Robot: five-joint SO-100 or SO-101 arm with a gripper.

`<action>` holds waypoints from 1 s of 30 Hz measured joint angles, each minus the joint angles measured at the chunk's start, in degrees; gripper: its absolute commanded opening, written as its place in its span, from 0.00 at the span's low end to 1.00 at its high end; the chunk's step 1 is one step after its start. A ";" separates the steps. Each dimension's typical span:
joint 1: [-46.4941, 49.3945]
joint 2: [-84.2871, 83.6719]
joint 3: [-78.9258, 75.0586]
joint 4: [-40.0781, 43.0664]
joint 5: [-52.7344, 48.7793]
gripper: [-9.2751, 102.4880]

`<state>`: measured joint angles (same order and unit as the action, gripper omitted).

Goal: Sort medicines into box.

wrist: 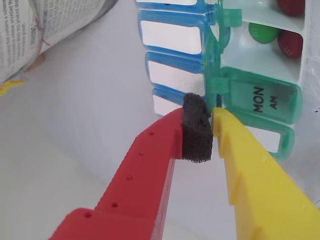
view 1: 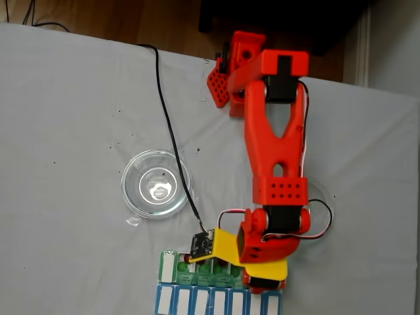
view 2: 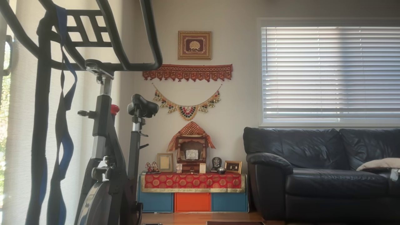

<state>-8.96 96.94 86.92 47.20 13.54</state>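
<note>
Surface (view 1: pixel 79 131): pale grey cloth beneath the red arm (view 1: pixel 275 144).
Glass dish (view 1: pixel 156 183): well apart from the claw, up and left in the fixed view.
Box (wrist: pixel 260 95): directly ahead of the claw tips, touching or nearly so; green "MON AM" lid shut, blue lids to the left.
Claw (wrist: pixel 212 127): red and yellow fingers nearly closed, black foam pad between, holding nothing visible.
Medicines (wrist: pixel 263 33): green and dark red balls in open compartments beyond the tips.

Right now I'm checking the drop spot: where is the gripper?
In the wrist view the gripper sits at the box's hinge line, beside the green MON AM lid.
</note>
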 measured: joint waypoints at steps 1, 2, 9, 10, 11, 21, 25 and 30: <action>0.00 0.62 0.44 -0.44 0.44 0.10; 0.09 0.97 0.79 -0.79 0.70 0.10; 1.23 4.39 3.87 -4.13 2.20 0.10; 1.41 4.39 3.87 -4.31 2.20 0.10; 1.67 4.39 3.87 -4.57 2.20 0.10; 2.64 4.39 6.33 -3.69 -2.64 0.10; 2.64 4.48 9.40 -2.90 -4.75 0.10; 2.29 4.48 10.81 -1.93 -6.24 0.10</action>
<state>-6.68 101.43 97.73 45.26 7.29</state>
